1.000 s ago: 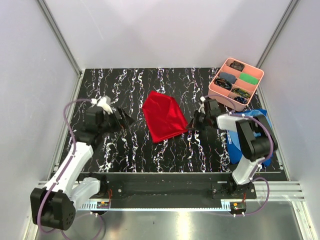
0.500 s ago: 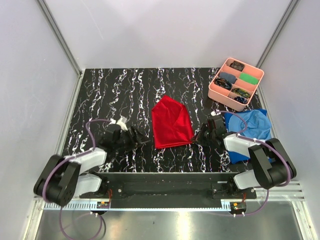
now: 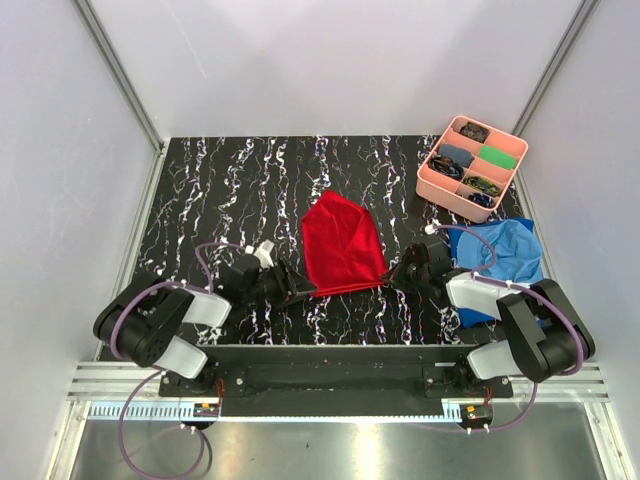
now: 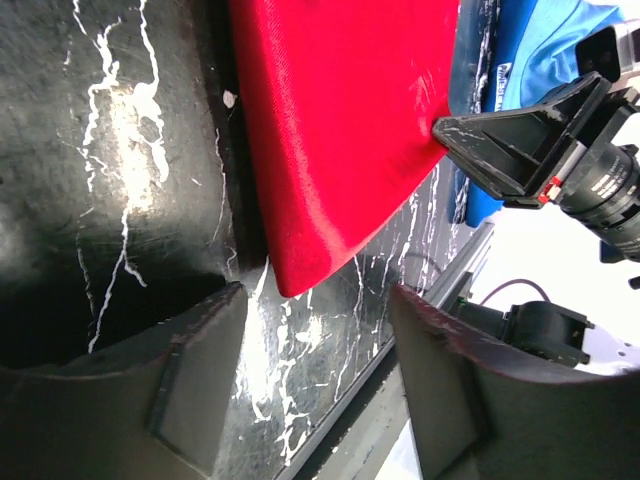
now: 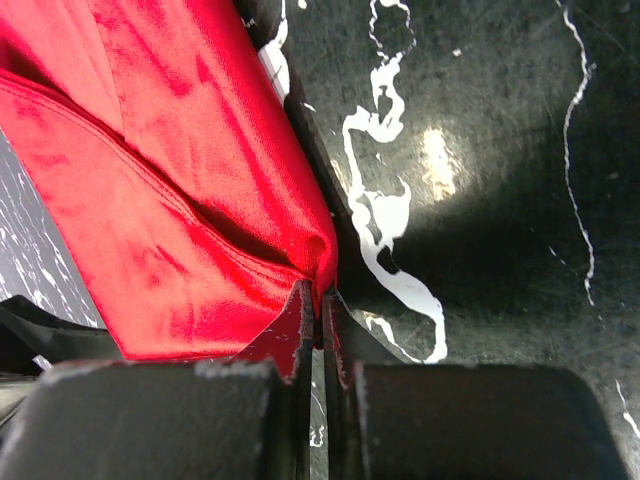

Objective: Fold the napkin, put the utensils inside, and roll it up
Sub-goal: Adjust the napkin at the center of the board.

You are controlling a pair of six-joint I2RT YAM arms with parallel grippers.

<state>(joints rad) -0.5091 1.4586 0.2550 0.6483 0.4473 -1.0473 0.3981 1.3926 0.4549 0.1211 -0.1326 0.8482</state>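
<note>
The red napkin (image 3: 343,245) lies flat in the middle of the black marble table. My right gripper (image 3: 393,275) is shut on its near right corner, the cloth (image 5: 170,200) bunching where it enters the closed tips (image 5: 320,300). My left gripper (image 3: 300,290) lies low at the napkin's near left corner. In the left wrist view it (image 4: 315,345) stands open, with that corner (image 4: 290,280) just ahead of the gap and touching neither finger. The utensils are out of view.
A pink tray (image 3: 447,199) of small dark and green items stands at the back right. A blue cloth (image 3: 500,255) lies on the right, under the right arm. The table's near edge runs close behind both grippers.
The left arm has swung in from the far left to the napkin's near left corner, its jaws narrowing. The right gripper drew the napkin nearer, then stayed still.
</note>
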